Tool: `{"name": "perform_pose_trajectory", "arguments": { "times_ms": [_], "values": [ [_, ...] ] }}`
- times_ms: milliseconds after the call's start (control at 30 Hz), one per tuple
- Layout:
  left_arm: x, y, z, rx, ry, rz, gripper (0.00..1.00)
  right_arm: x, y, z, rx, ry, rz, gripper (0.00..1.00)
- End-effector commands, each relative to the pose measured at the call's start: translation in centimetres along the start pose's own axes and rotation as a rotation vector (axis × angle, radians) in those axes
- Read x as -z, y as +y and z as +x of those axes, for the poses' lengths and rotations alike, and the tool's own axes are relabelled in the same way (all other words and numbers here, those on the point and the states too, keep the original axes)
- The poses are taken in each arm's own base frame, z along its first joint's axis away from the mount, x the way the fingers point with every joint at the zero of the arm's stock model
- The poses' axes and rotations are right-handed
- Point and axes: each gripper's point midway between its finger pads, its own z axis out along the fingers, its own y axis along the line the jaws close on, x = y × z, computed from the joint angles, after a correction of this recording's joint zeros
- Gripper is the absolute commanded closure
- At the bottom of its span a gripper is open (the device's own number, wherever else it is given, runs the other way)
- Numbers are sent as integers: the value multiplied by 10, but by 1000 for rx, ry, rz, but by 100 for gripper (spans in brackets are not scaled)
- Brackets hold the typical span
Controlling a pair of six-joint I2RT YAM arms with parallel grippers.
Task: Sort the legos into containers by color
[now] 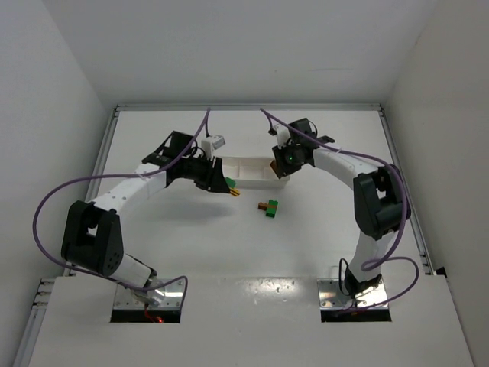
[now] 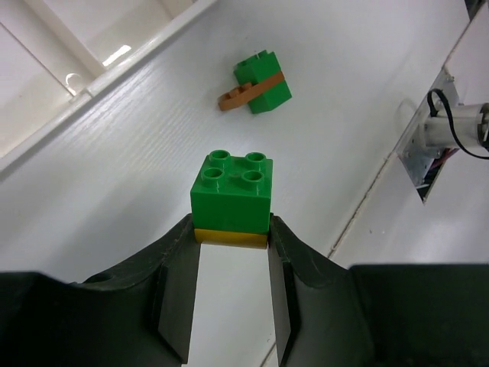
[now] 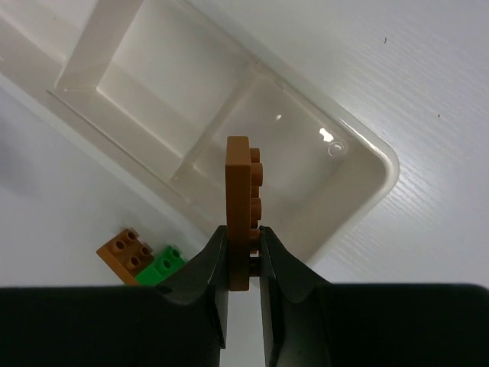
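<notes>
My left gripper (image 2: 231,229) is shut on a green lego (image 2: 231,195) stacked on a thin yellow plate (image 2: 230,238), held well above the table beside the white tray (image 2: 114,73). In the top view this gripper (image 1: 223,184) hangs at the tray's (image 1: 244,170) near left side. My right gripper (image 3: 243,246) is shut on a reddish-brown flat lego (image 3: 240,191), held on edge over the tray's rightmost compartment (image 3: 321,191). On the table in front of the tray lie a green lego (image 1: 272,209) and a brown one (image 1: 262,206), touching each other. All three compartments look bare.
The loose green brick with the brown plate (image 2: 260,82) lies a short way beyond my left fingers. From the right wrist the brown brick (image 3: 122,254) and the green one (image 3: 168,262) sit just left of my fingers. Metal rails (image 1: 399,168) edge the table, with white walls behind.
</notes>
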Motion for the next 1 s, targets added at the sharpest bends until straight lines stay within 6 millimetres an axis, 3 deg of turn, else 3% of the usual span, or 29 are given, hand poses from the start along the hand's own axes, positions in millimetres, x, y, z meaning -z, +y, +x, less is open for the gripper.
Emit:
{"name": "perform_pose_trajectory", "arguments": {
  "times_ms": [0, 67, 367, 467, 500, 600, 633, 700, 733, 767, 833, 967],
  "values": [
    [6, 0, -23, -54, -45, -15, 100, 0, 6, -18, -38, -28, -36, 100],
    [4, 2, -25, -53, -44, -15, 100, -1, 6, -16, -43, -12, -37, 96],
    [-1, 6, -28, -56, -36, -15, 100, 0, -6, -19, -29, -26, 32, 44],
    [-1, 2, -29, -71, -41, 12, 100, 12, -3, -36, 32, -90, 16, 42],
    [-1, 0, -31, -89, -49, 23, 100, 28, 0, -48, 51, -146, 0, 42],
    [1, -9, -29, -116, -67, 87, 100, 54, 33, -64, 174, -284, -182, 44],
    [3, -16, -29, -129, -78, 127, 100, 73, 54, -72, 228, -339, -283, 46],
    [5, -24, -33, -167, -111, 166, 100, 80, 70, -63, 312, -320, -388, 47],
    [8, -35, -30, -179, -115, 224, 100, 93, 88, -70, 355, -341, -474, 49],
    [10, -37, -33, -186, -126, 245, 100, 93, 96, -58, 351, -293, -540, 49],
    [13, -51, -28, -196, -114, 348, 100, 104, 117, -60, 378, -310, -671, 49],
    [17, -66, -22, -222, -101, 477, 100, 110, 136, -53, 389, -305, -812, 49]
  ]
}}
